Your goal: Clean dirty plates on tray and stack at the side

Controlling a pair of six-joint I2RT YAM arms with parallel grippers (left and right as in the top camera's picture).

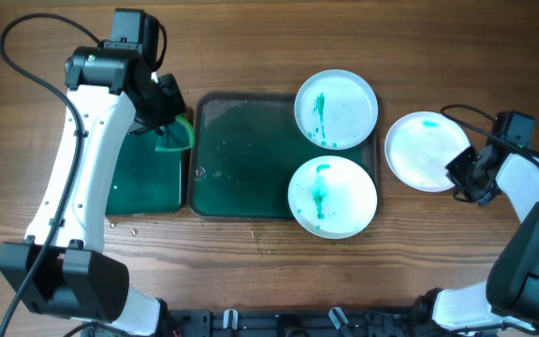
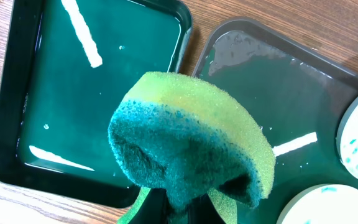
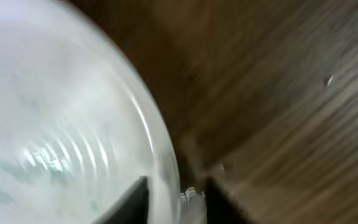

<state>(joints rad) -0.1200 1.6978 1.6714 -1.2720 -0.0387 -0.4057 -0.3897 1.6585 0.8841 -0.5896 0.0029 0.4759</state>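
Note:
The dark green tray (image 1: 241, 154) lies mid-table. Two smeared plates sit at its right end, a faintly blue one (image 1: 336, 109) at the back and a white one (image 1: 332, 197) at the front. The third plate (image 1: 426, 150), white with a faint smear, lies on the wood right of the tray. My right gripper (image 1: 463, 174) is at its right edge. In the right wrist view the fingers (image 3: 179, 199) straddle that plate's rim (image 3: 55, 112). My left gripper (image 1: 169, 131) is shut on a green sponge (image 2: 191, 143), held above the gap between bin and tray.
The smaller black-rimmed bin (image 1: 143, 178) holds green water left of the tray, also in the left wrist view (image 2: 98, 93). The tray floor (image 2: 272, 106) is wet. Small crumbs lie on the wood in front of the bin.

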